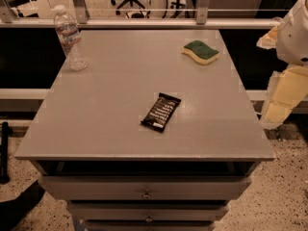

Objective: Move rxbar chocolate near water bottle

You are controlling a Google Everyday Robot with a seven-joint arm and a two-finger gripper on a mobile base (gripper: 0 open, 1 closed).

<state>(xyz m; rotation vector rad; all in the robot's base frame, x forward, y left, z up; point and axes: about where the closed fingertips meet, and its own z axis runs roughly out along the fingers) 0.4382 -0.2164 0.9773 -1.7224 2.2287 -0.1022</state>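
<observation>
Your gripper (281,102) is hanging off the right side of the grey flat-topped cabinet (110,119), outside its right rim and below the white arm housing (296,32) at the upper right of the view. What is showing there appears to be a set of pale yellowish parts pointing downward. Whether the claw is standing apart or together, you cannot tell from this angle. It is sitting well apart from the bar.

You are looking at the rxbar chocolate (160,112), a small flat rectangular bar in a glossy black wrapper with lines of white text. It is lying flat slightly right of the middle of the top, toward the front edge, and is slanting with its far end leaning right.

The water bottle (69,38), a clear ribbed plastic bottle with a white cap and a white-red-blue label, is standing upright at the far left corner, well apart from the bar.

A green-and-yellow sponge (201,51) is lying flat near the far right corner, well apart from both bar and bottle.

Grey drawer fronts (144,189) with small metal pulls are showing under the front edge.
</observation>
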